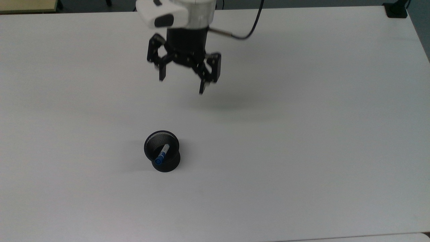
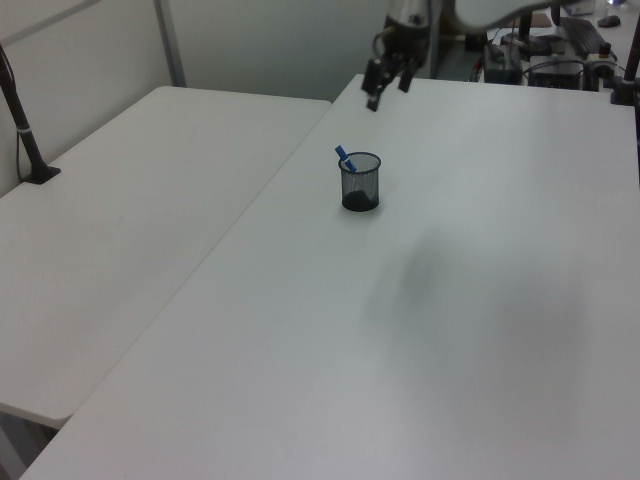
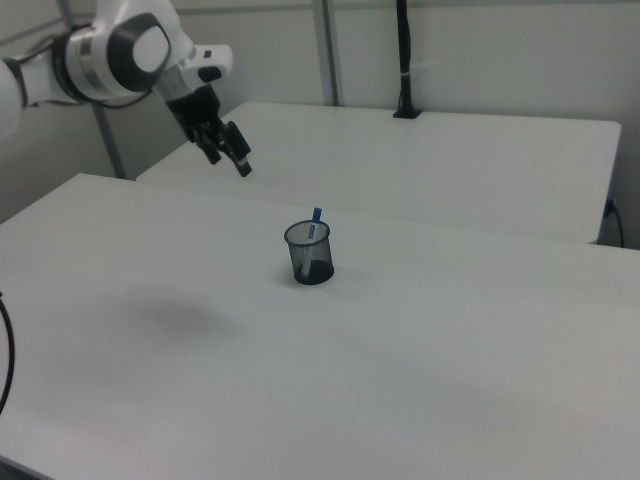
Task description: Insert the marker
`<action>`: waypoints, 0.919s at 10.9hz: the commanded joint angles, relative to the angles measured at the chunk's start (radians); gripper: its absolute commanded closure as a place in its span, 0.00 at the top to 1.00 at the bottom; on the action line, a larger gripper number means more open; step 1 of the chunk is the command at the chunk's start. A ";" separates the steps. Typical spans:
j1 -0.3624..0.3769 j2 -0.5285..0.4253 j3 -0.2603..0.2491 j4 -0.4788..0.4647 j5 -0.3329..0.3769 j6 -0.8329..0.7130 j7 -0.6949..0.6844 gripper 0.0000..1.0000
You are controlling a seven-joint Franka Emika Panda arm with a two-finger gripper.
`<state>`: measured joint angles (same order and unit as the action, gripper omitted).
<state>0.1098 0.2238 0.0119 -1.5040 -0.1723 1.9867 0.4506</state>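
Observation:
A black mesh cup (image 1: 169, 164) stands upright on the white table (image 1: 302, 134). The marker (image 1: 162, 154), white with a blue cap, leans inside it, blue end poking over the rim (image 2: 343, 155) (image 3: 316, 219). My gripper (image 1: 182, 82) hangs open and empty in the air, well away from the cup towards the top view's upper edge. In the left view the gripper (image 2: 386, 90) is behind and above the cup (image 2: 360, 185). The right view has the gripper (image 3: 230, 162) up and to the left of the cup (image 3: 309, 255).
A second white table (image 2: 120, 210) adjoins this one along a seam. Black clamped posts stand at its edge (image 2: 22, 120) (image 3: 403, 60). A black mount (image 1: 396, 10) sits at the top view's upper right corner. A cable (image 1: 248, 30) trails from the wrist.

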 commanded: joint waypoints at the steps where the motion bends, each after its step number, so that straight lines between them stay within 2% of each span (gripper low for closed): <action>1: -0.002 -0.135 -0.003 -0.132 0.062 -0.139 -0.230 1.00; 2: -0.009 -0.147 -0.003 -0.131 0.077 -0.202 -0.287 1.00; 4: -0.025 -0.196 -0.007 -0.139 0.099 -0.293 -0.316 1.00; 6: -0.041 -0.228 -0.007 -0.174 0.099 -0.299 -0.316 1.00; 10: -0.064 -0.238 -0.007 -0.171 0.102 -0.299 -0.314 1.00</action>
<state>0.0506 0.0150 0.0085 -1.6410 -0.0958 1.6916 0.1610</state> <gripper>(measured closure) 0.000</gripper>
